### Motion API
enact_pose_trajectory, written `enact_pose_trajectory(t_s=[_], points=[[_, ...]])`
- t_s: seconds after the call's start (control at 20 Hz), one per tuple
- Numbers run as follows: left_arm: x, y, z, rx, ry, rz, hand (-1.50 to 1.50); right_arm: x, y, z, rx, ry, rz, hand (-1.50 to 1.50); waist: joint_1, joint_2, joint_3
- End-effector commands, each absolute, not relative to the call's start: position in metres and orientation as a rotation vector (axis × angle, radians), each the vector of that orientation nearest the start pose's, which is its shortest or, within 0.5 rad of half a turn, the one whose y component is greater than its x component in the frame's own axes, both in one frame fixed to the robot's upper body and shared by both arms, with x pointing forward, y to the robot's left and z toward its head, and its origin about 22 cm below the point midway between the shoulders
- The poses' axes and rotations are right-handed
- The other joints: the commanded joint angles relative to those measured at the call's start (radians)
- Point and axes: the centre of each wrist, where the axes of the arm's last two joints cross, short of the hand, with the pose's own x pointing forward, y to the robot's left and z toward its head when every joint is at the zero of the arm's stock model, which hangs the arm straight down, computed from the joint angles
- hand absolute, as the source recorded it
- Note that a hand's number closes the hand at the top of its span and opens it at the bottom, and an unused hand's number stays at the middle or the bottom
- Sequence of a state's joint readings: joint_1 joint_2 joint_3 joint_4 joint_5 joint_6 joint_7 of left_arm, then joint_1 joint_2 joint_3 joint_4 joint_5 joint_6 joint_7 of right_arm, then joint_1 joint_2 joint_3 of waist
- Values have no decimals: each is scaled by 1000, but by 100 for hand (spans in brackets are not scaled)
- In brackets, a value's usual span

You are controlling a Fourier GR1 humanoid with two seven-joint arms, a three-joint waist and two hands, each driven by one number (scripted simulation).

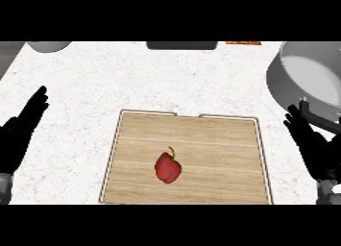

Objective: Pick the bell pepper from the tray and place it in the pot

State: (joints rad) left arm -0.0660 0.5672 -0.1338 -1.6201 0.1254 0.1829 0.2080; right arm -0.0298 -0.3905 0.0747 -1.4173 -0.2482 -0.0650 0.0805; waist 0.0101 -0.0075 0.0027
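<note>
Glossy red bell pepper point(168, 167) lies on my wood-grain tray point(201, 134); round grey metal pot point(300, 93) far right. My left hand point(13, 137) and right hand point(318, 146): fingers straight, empty.

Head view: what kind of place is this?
Most likely a kitchen counter. A pale speckled countertop carries a wooden tray with a red bell pepper on it, and a grey pot stands at the right.
</note>
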Motion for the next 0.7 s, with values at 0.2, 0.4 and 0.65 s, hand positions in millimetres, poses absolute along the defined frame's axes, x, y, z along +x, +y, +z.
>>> enact_pose_trajectory(t_s=[0.2, 0.4, 0.65], points=[[276, 287, 98, 244, -1713, -51, 0, 280, -249, 121, 108, -1903, 421, 150, -3, -12, -9], [277, 277, 88, 178, -1732, 66, 0, 268, -285, 135, -562, -1948, 530, -150, -62, -11, -11], [279, 289, 65, 138, -1739, 60, 0, 209, -235, 118, -430, -2097, 823, -150, -43, 1, -5]])
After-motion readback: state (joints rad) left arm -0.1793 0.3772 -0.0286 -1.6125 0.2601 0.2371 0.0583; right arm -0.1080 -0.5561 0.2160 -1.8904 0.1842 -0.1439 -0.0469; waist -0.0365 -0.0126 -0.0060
